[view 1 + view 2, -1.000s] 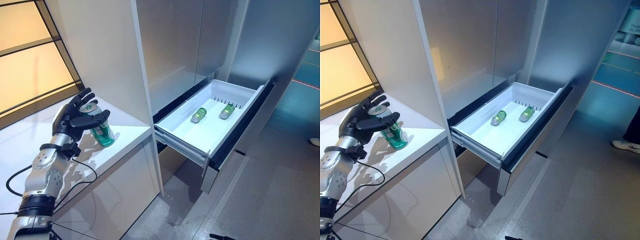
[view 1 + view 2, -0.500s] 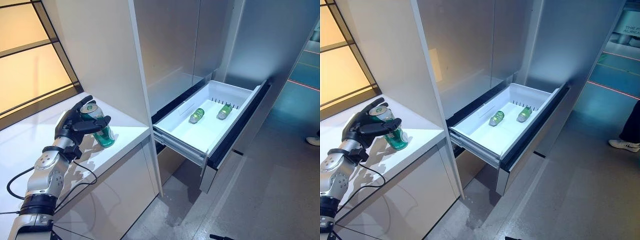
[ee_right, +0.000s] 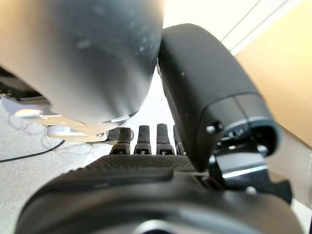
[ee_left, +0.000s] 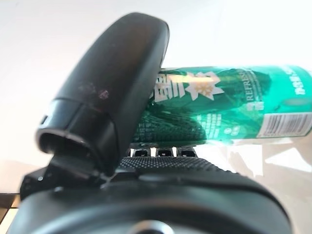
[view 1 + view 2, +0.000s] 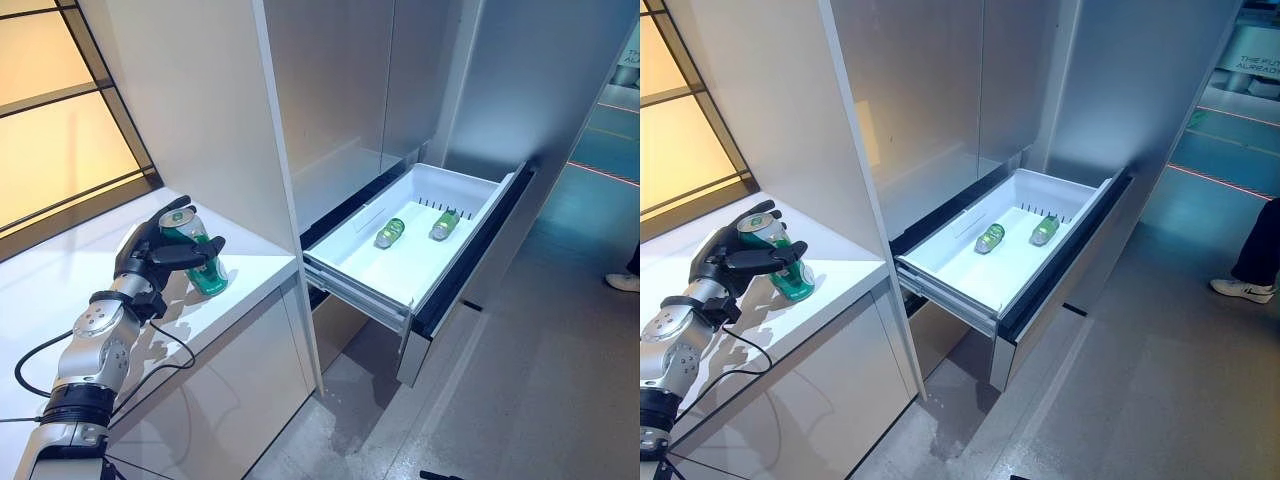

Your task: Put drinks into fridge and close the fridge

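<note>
Drawer [image 5: 372, 262] with two bottles [image 5: 390, 232]

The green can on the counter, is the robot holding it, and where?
Not yet. The left hand is open round the green can at its upper side, thumb across the front. The right hand holds nothing.

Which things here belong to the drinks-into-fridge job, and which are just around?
Job:
- green can, within the open left hand on the white counter
- open fridge drawer
- two green bottles lying in the drawer

Just around:
- person's shoe on the floor
- right hand, idle
</note>
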Available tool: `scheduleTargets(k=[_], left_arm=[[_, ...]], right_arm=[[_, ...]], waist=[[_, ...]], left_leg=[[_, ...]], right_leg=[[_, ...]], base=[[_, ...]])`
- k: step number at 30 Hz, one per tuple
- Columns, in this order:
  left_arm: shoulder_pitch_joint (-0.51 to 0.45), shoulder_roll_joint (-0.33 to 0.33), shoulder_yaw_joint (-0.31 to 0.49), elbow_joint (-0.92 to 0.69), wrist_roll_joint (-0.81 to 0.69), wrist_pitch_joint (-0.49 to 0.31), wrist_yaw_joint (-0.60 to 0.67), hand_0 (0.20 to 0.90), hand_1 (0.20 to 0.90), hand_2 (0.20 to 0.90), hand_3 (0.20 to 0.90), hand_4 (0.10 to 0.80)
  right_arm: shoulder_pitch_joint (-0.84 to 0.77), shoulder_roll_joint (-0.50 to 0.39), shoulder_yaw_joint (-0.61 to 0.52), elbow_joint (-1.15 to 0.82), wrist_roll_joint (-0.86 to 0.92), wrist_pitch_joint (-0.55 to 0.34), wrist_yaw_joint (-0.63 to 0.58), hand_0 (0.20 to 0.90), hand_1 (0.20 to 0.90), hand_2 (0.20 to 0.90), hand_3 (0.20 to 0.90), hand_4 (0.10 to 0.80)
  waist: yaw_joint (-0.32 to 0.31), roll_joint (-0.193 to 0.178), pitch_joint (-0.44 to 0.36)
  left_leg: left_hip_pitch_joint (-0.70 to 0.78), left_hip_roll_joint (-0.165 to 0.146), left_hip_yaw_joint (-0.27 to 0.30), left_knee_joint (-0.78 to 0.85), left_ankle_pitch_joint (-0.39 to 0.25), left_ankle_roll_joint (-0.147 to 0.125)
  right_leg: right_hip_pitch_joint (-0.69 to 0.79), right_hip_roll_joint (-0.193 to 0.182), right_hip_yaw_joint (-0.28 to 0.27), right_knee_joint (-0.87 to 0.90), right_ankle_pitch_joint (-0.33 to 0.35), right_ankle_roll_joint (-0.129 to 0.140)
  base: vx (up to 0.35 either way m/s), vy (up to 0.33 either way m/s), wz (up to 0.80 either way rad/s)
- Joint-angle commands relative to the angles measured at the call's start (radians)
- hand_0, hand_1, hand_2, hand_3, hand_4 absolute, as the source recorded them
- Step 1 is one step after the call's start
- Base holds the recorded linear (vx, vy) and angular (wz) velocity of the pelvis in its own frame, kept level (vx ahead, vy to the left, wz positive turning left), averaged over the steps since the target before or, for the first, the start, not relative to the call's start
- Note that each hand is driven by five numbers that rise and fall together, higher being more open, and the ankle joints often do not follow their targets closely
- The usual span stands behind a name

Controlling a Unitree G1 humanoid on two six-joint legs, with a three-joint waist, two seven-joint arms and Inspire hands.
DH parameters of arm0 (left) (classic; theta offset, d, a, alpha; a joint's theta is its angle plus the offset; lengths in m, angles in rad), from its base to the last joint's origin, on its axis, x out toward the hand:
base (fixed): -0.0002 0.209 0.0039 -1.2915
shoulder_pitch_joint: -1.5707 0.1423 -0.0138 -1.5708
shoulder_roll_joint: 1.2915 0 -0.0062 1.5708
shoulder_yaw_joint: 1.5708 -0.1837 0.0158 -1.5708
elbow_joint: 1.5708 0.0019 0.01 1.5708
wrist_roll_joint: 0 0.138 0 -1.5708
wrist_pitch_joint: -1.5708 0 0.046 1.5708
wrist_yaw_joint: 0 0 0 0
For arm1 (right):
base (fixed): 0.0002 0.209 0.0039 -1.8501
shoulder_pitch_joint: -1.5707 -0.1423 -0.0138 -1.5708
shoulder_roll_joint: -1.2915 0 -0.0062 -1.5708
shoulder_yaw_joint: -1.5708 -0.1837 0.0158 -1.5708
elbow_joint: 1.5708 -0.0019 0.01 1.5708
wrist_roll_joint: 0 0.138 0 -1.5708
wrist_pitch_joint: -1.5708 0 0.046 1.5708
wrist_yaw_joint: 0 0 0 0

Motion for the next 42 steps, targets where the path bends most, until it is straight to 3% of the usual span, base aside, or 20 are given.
scheduleTargets(k=[1, 2, 3, 4, 5, 6, 7, 8, 16, 20, 26, 29, 30, 37, 42], left_arm=[[-0.228, 0.075, 0.036, 0.022, -0.049, -0.102, 0.017, 0.900, 0.900, 0.900, 0.900, 0.800], [-0.226, 0.070, 0.036, 0.020, -0.045, -0.105, 0.018, 0.900, 0.900, 0.900, 0.900, 0.800], [-0.226, 0.068, 0.035, 0.018, -0.047, -0.107, 0.018, 0.815, 0.815, 0.815, 0.801, 0.701], [-0.226, 0.067, 0.034, 0.020, -0.051, -0.112, 0.017, 0.632, 0.632, 0.632, 0.587, 0.487], [-0.226, 0.067, 0.033, 0.018, -0.053, -0.113, 0.014, 0.516, 0.516, 0.516, 0.453, 0.353], [-0.227, 0.067, 0.032, 0.019, -0.056, -0.116, 0.011, 0.347, 0.347, 0.347, 0.255, 0.155], [-0.231, 0.067, 0.030, 0.016, -0.073, -0.118, 0.006, 0.347, 0.347, 0.347, 0.255, 0.155], [-0.233, 0.065, 0.029, 0.015, -0.086, -0.124, 0.001, 0.300, 0.300, 0.300, 0.200, 0.100], [-0.246, 0.025, 0.030, -0.099, -0.280, -0.206, -0.024, 0.300, 0.300, 0.300, 0.200, 0.100], [-0.249, -0.036, 0.019, -0.313, -0.403, -0.247, -0.012, 0.300, 0.300, 0.300, 0.200, 0.100], [-0.236, -0.122, -0.037, -0.504, -0.419, -0.272, -0.068, 0.300, 0.300, 0.300, 0.200, 0.100], [-0.207, -0.134, -0.071, -0.651, -0.386, -0.265, -0.088, 0.300, 0.300, 0.300, 0.200, 0.100], [-0.205, -0.133, -0.073, -0.656, -0.386, -0.265, -0.089, 0.300, 0.300, 0.300, 0.200, 0.100], [-0.193, -0.123, -0.148, -0.711, -0.434, -0.282, -0.219, 0.300, 0.300, 0.300, 0.200, 0.100], [-0.133, -0.123, -0.170, -0.717, -0.423, -0.285, -0.292, 0.300, 0.300, 0.300, 0.200, 0.100]], right_arm=[[-0.024, -0.045, 0.031, 0.041, 0.011, 0.002, -0.002, 0.900, 0.900, 0.900, 0.900, 0.800], [-0.024, -0.045, 0.031, 0.040, 0.010, 0.002, -0.002, 0.900, 0.900, 0.900, 0.900, 0.800], [-0.024, -0.045, 0.030, 0.039, 0.010, 0.002, -0.002, 0.900, 0.900, 0.900, 0.900, 0.800], [-0.024, -0.045, 0.031, 0.039, 0.011, 0.002, -0.003, 0.900, 0.900, 0.900, 0.900, 0.800], [-0.023, -0.046, 0.030, 0.039, 0.010, 0.002, -0.002, 0.900, 0.900, 0.900, 0.900, 0.800], [-0.024, -0.046, 0.029, 0.039, 0.010, 0.002, -0.002, 0.900, 0.900, 0.900, 0.900, 0.800], [-0.024, -0.047, 0.029, 0.038, 0.010, 0.003, -0.001, 0.900, 0.900, 0.900, 0.900, 0.800], [-0.025, -0.046, 0.030, 0.039, 0.011, 0.002, -0.001, 0.900, 0.900, 0.900, 0.900, 0.800], [-0.027, -0.049, 0.031, 0.034, -0.017, -0.055, -0.016, 0.900, 0.900, 0.900, 0.900, 0.800], [-0.046, -0.064, 0.083, -0.044, -0.119, -0.171, -0.034, 0.900, 0.900, 0.900, 0.900, 0.800], [-0.067, -0.068, 0.169, -0.197, -0.225, -0.241, -0.022, 0.900, 0.900, 0.900, 0.900, 0.800], [-0.013, -0.052, 0.215, -0.507, -0.290, -0.150, -0.040, 0.900, 0.900, 0.900, 0.900, 0.800], [-0.008, -0.051, 0.218, -0.526, -0.290, -0.141, -0.042, 0.900, 0.900, 0.900, 0.900, 0.800], [0.016, -0.055, 0.281, -0.768, -0.240, -0.216, 0.026, 0.900, 0.900, 0.900, 0.900, 0.800], [0.001, -0.100, 0.251, -1.050, -0.094, -0.135, 0.127, 0.900, 0.900, 0.900, 0.900, 0.800]], waist=[[-0.026, 0.014, -0.009], [-0.026, 0.014, -0.009], [-0.026, 0.013, -0.009], [-0.027, 0.014, -0.009], [-0.027, 0.014, -0.010], [-0.027, 0.014, -0.010], [-0.028, 0.014, -0.011], [-0.029, 0.014, -0.011], [-0.030, 0.010, -0.013], [-0.027, 0.002, -0.014], [-0.022, -0.003, -0.020], [-0.034, -0.008, -0.011], [-0.035, -0.008, -0.011], [-0.042, -0.011, 0.002], [-0.045, -0.016, 0.013]], left_leg=[[0.019, -0.067, -0.021, 0.034, -0.118, 0.029], [0.019, -0.068, -0.021, 0.034, -0.117, 0.029], [0.018, -0.068, -0.021, 0.033, -0.117, 0.029], [0.018, -0.068, -0.021, 0.033, -0.116, 0.029], [0.018, -0.068, -0.021, 0.032, -0.116, 0.029], [0.018, -0.068, -0.020, 0.032, -0.116, 0.029], [0.018, -0.068, -0.020, 0.031, -0.116, 0.028], [0.019, -0.068, -0.020, 0.030, -0.115, 0.028], [0.020, -0.067, -0.020, 0.027, -0.114, 0.027], [0.015, -0.064, -0.022, 0.027, -0.112, 0.025], [0.007, -0.063, -0.028, 0.021, -0.105, 0.027], [0.007, -0.066, -0.029, 0.020, -0.106, 0.034], [0.007, -0.067, -0.029, 0.020, -0.106, 0.035], [0.010, -0.069, -0.035, 0.017, -0.100, 0.035], [0.010, -0.066, -0.034, 0.019, -0.093, 0.033]], right_leg=[[-0.008, 0.021, 0.016, 0.097, -0.130, 0.043], [-0.007, 0.021, 0.016, 0.097, -0.130, 0.043], [-0.007, 0.021, 0.017, 0.096, -0.130, 0.043], [-0.007, 0.021, 0.017, 0.097, -0.130, 0.043], [-0.008, 0.021, 0.017, 0.097, -0.130, 0.043], [-0.009, 0.021, 0.017, 0.097, -0.130, 0.043], [-0.010, 0.022, 0.017, 0.098, -0.129, 0.043], [-0.010, 0.022, 0.018, 0.097, -0.129, 0.043], [-0.010, 0.022, 0.020, 0.097, -0.128, 0.044], [-0.014, 0.020, 0.018, 0.101, -0.128, 0.041], [-0.022, 0.021, 0.017, 0.107, -0.131, 0.040], [-0.024, 0.021, 0.018, 0.110, -0.134, 0.043], [-0.023, 0.021, 0.019, 0.111, -0.134, 0.043], [-0.020, 0.023, 0.021, 0.106, -0.124, 0.045], [-0.021, 0.021, 0.019, 0.107, -0.116, 0.047]], base=[[0.000, 0.000, 0.00], [0.000, 0.000, 0.00], [0.000, 0.000, 0.00], [0.000, 0.000, 0.00], [0.000, 0.000, 0.00], [0.000, 0.000, 0.00], [0.000, 0.000, 0.00], [0.000, 0.000, 0.00], [0.000, 0.000, 0.00], [0.000, 0.000, 0.00], [-0.012, -0.002, -0.01], [-0.058, -0.011, -0.03], [-0.041, -0.010, 0.00], [-0.025, -0.011, 0.00], [-0.012, -0.006, 0.00]])
